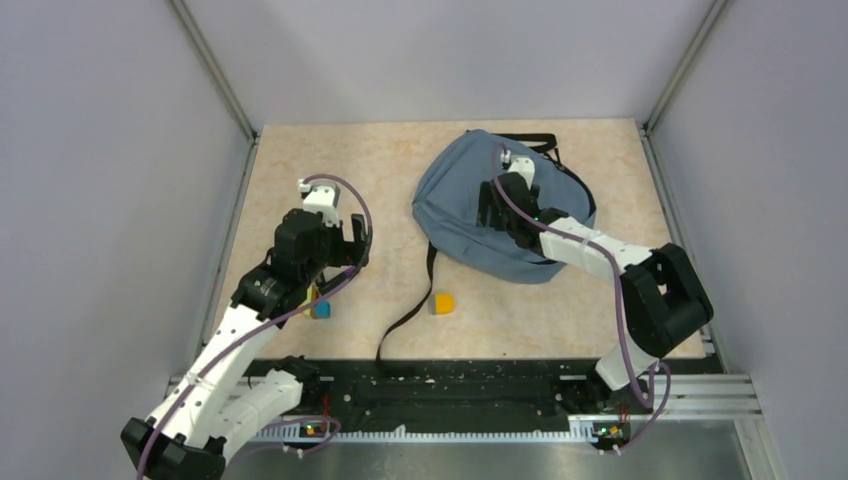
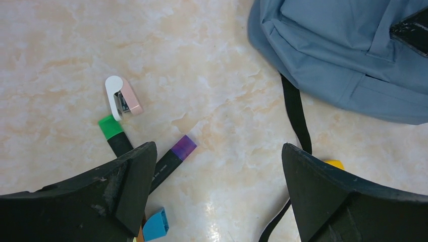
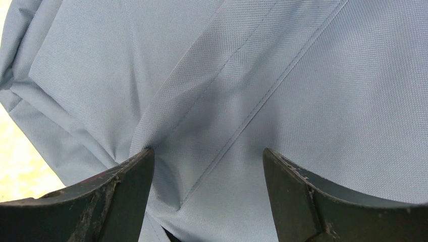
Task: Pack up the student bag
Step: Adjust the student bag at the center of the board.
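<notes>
So the student bag (image 1: pixel 460 195) is lying flat on the far right part of the surface (image 1: pixel 330 160), blue-grey side up, and from these angles its inside doesn't show at all, so no idea what's in it. The right claw (image 3: pixel 207 154) is down on top of it with its jaws spread, tips against the creased fabric, nothing pinched between them as far as I can see. One long black strap (image 1: pixel 410 310) trails off the bag toward the near edge, and a small yellow thing (image 1: pixel 443 302) sits just beside that strap. Over on the left, the left claw (image 2: pixel 218 148) hangs above the surface, jaws wide apart and holding nothing. Under and around it there's a little pile of stuff: a white and pink stapler-looking thing (image 2: pixel 123 97), a green-capped marker (image 2: pixel 112 128), a purple-capped marker (image 2: pixel 181 147) and a blue block (image 2: pixel 156 225), all close together and well apart from the bag. The surface is beige marble-pattern, boxed in by plain pale grey walls (image 1: pixel 100 150) with metal rails (image 1: pixel 215 70) in the corners.
</notes>
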Controlling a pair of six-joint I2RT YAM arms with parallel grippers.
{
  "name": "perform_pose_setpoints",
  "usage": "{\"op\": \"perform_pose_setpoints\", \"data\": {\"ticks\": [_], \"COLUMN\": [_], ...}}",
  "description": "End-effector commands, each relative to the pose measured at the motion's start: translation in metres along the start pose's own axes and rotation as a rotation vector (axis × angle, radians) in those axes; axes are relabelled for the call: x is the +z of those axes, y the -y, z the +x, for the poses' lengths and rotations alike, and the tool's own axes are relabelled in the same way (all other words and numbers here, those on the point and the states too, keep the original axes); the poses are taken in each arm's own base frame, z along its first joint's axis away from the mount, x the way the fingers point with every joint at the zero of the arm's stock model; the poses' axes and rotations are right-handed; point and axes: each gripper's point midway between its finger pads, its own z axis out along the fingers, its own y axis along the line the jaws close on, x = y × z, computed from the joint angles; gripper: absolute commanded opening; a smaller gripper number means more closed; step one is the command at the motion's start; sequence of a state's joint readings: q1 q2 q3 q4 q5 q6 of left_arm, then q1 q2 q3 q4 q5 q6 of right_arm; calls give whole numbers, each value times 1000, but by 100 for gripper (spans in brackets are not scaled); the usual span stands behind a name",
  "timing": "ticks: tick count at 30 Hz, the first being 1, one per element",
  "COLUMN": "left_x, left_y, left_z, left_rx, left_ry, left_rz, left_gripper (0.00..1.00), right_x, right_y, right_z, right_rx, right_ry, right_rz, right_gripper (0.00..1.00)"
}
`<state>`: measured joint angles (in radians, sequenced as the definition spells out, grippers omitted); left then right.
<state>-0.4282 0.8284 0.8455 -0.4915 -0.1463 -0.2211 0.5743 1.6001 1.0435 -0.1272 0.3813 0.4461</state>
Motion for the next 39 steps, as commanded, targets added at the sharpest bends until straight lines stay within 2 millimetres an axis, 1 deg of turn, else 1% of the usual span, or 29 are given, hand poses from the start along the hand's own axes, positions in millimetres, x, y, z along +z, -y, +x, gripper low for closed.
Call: {"op": "perform_pose_setpoints", "data": {"ticks": [1, 6, 9, 14, 18, 20, 22, 24, 26, 28, 29, 30, 33, 37, 39], "left_x": [3, 1, 1, 0, 0, 1, 1, 0, 0, 0, 0, 0, -1, -2, -3], "left_y": [-5, -8, -10, -11, -13, -12, -12, -12, -13, -14, -14, -14, -12, -8, -5], "left_z": [-6, -7, -7, -8, -7, -6, -6, -6, -5, -5, -5, -4, -5, -6, -5], "left_rx": [10, 5, 5, 4, 5, 5, 4, 5, 5, 4, 4, 4, 4, 1, -3], "left_ry": [34, 49, 48, 57, 56, 51, 48, 49, 50, 52, 50, 50, 51, 56, 53], "left_rz": [-13, -20, -25, -31, -34, -31, -31, -32, -35, -38, -37, -35, -28, -4, 13], "left_gripper": [98, 98, 98, 98, 98, 98, 98, 98, 98, 98, 98, 98, 98, 98, 98], "right_x": [-10, -24, -27, -24, -25, -18, -9, 0, 3, -3, -8, -15, -37, -57, -64], "right_y": [-26, -35, -36, -37, -44, -44, -38, -30, -22, -13, -7, -1, 29, 80, 112], "right_z": [-30, -35, -35, -29, -29, -26, -18, -11, -5, -2, -4, -5, -14, -21, -22], "right_rx": [47, 50, 50, 43, 35, 20, -6, -37, -65, -76, -76, -79, -91, -65, -28], "right_ry": [95, 131, 142, 132, 154, 142, 119, 97, 79, 77, 87, 99, 144, 152, 150], "right_rz": [-50, -72, -56, -32, -46, -28, 26, 85, 127, 154, 166, 180, 257, 360, 416], "right_gripper": [78, 78, 77, 75, 75, 75, 73, 68, 47, 23, 14, 10, 0, 0, 0]}}
